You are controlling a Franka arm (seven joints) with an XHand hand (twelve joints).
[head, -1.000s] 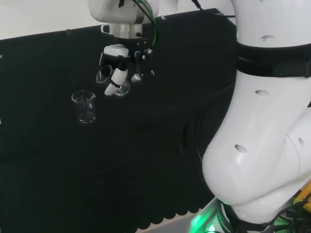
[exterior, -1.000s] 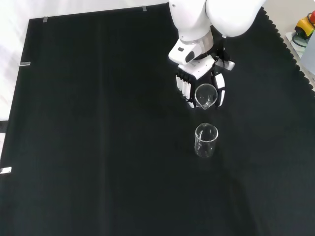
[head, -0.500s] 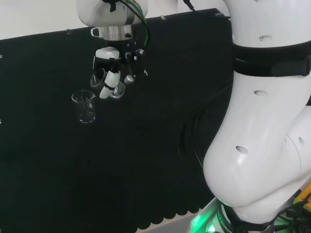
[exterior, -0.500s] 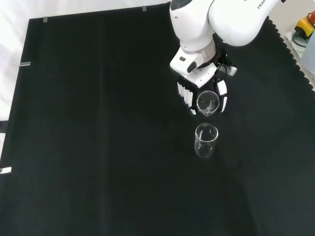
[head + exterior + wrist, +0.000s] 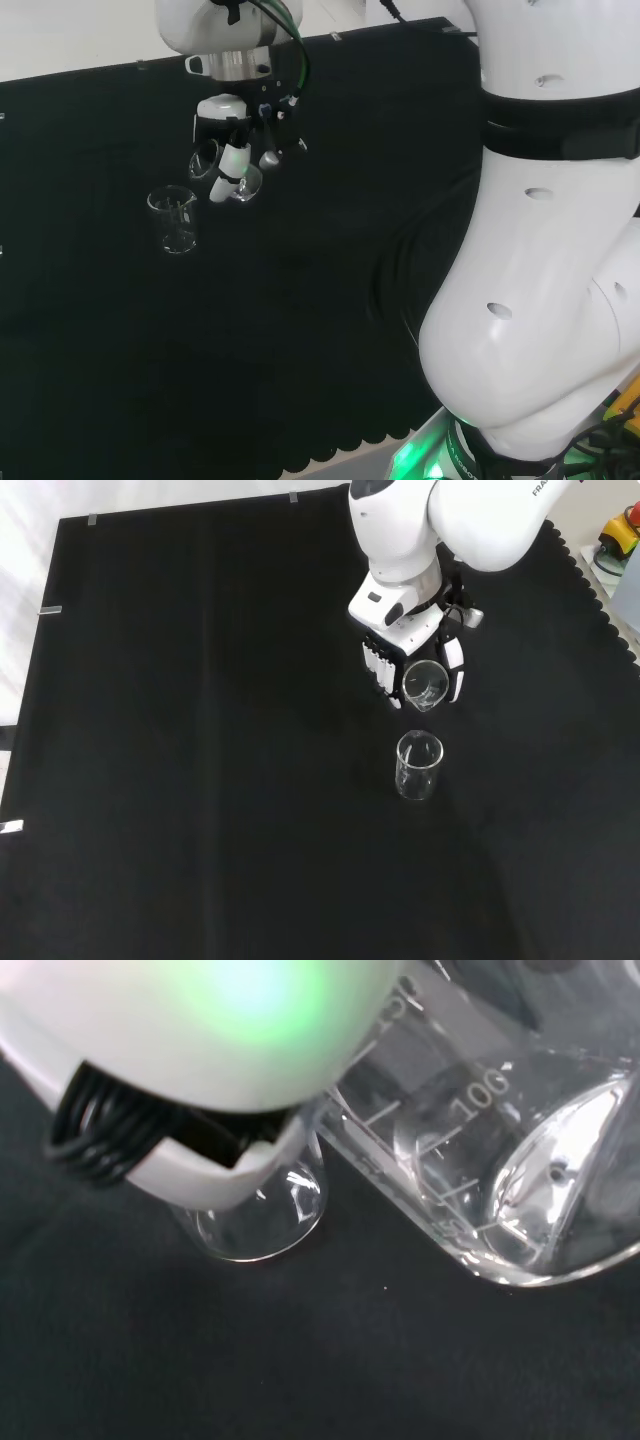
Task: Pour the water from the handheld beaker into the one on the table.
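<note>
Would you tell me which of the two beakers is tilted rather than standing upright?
The beaker in the hand, the held beaker, is tilted; the other beaker stands upright on the cloth.

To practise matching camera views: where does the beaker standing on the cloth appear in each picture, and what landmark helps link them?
Head view: standing beaker left of centre, lower left of the hand.
Front view: standing beaker right of centre, just below the hand.
Wrist view: its rim shows past the white finger, beside the held beaker.
Shared landmark: the held beaker.
</note>
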